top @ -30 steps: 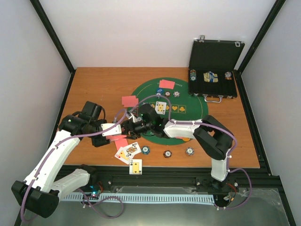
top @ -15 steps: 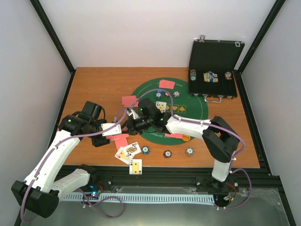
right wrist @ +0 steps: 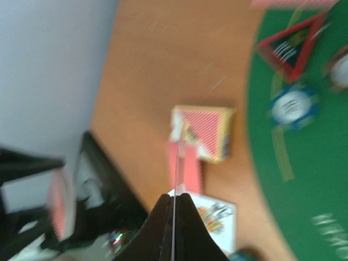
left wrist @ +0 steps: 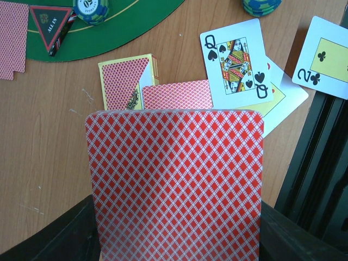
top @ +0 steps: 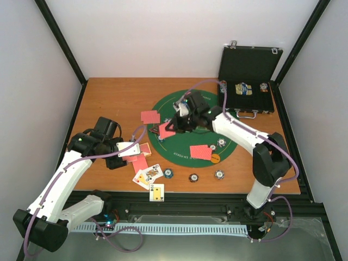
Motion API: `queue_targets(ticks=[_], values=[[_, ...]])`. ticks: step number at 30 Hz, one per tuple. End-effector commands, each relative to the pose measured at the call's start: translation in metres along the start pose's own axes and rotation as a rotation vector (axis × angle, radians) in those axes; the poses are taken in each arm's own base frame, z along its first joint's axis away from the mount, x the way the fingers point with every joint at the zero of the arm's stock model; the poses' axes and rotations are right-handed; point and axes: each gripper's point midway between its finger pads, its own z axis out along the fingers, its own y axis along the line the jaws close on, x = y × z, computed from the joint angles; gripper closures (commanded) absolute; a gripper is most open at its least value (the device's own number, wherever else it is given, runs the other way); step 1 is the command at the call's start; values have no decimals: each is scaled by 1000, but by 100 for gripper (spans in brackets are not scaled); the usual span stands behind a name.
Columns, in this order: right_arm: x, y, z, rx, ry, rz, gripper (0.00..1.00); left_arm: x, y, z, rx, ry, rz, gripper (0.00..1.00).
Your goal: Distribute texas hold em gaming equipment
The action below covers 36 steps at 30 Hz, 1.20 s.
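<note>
Clamping a red-backed deck (left wrist: 174,185), the left jaws sit left of centre by the tabletop's (top: 109,98) near edge; the right jaws pinch one card (top: 165,130) over the green mat (top: 176,151).

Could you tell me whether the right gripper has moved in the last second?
Yes: the right gripper moved farther back, toward the black case.

You have a wooden table (top: 109,98) boxed in by white walls (top: 179,38) and black frame posts (top: 60,41). A round green felt mat (top: 163,106) lies at its middle. A black hinged case (top: 247,81) sits at the far right corner, lid raised, its handle (top: 246,114) facing the mat's edge. A yellow-edged card box (left wrist: 128,81) lies flat on the wood, just off the mat's near left rim.
</note>
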Motion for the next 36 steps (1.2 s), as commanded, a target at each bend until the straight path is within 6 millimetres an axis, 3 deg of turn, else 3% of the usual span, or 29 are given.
queue_targets(ticks=[1, 5, 8, 11, 14, 21, 27, 29, 33, 36], values=[[-27, -70, -44, 507, -34, -180, 97, -9, 9, -12, -46, -37, 7, 72], [-67, -125, -84, 994, -100, -339, 97, -8, 8, -13, -45, -35, 5, 72], [-92, -143, -101, 1224, -132, -464, 97, -9, 7, -12, -36, -40, -8, 72], [-108, -149, -101, 1379, -144, -626, 97, -8, 6, -11, -29, -36, -11, 72], [-116, -150, -83, 1483, -102, -797, 97, -8, 5, -11, -31, -38, -10, 72], [-116, -184, -43, 1509, 28, -880, 97, -7, 5, -11, -35, -36, -9, 72], [-108, -206, -31, 1531, 92, -904, 95, -7, 6, -13, -48, -36, -1, 72], [-107, -204, -30, 1511, 88, -893, 88, -6, 6, -12, -48, -33, -1, 72], [-100, -199, -28, 1442, 86, -864, 59, -6, 7, -12, -47, -33, -1, 72], [-92, -195, -26, 1390, 90, -853, 49, -6, 7, -12, -49, -32, 1, 72]])
